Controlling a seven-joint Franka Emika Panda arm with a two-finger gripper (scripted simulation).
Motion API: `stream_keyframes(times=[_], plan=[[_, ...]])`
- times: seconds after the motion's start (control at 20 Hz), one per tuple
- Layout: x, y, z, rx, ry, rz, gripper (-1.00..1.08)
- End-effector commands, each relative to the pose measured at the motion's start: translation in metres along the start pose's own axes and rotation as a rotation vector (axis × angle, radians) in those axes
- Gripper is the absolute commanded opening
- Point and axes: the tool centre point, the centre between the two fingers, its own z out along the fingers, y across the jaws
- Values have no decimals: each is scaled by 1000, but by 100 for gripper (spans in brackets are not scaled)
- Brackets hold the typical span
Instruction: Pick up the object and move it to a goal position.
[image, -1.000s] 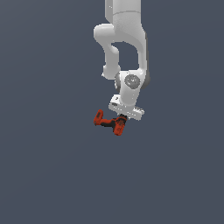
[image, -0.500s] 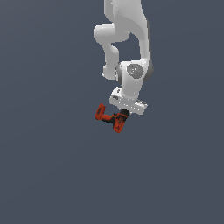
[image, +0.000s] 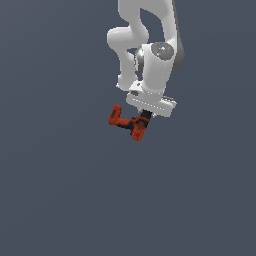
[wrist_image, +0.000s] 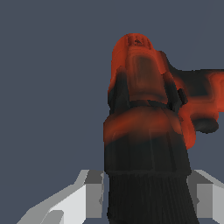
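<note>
The object is a small red-orange drill-shaped item (image: 126, 122) with black parts. It hangs in the air under the white arm, lying roughly level with its blocky base toward the exterior view's left. My gripper (image: 143, 119) is shut on its black end, right under the white hand. In the wrist view the drill (wrist_image: 146, 122) fills the middle of the picture, and its black part sits between my two pale fingers (wrist_image: 89, 192). No goal marker shows in either view.
The white arm (image: 150, 55) stands above the gripper. All around is a plain grey-blue background with no other objects or edges in view.
The arm has lifted the held drill a little and shifted it slightly to the exterior view's right. The grip on the drill is unchanged.
</note>
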Motion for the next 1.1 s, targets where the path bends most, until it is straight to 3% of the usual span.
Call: stream_keyframes(times=[0.0, 0.55, 1.05], plan=[[-3, 0, -28, 3, 5, 0, -100], [-11, -1, -102, 3, 5, 0, -100], [-12, -2, -114, 0, 0, 0, -100]])
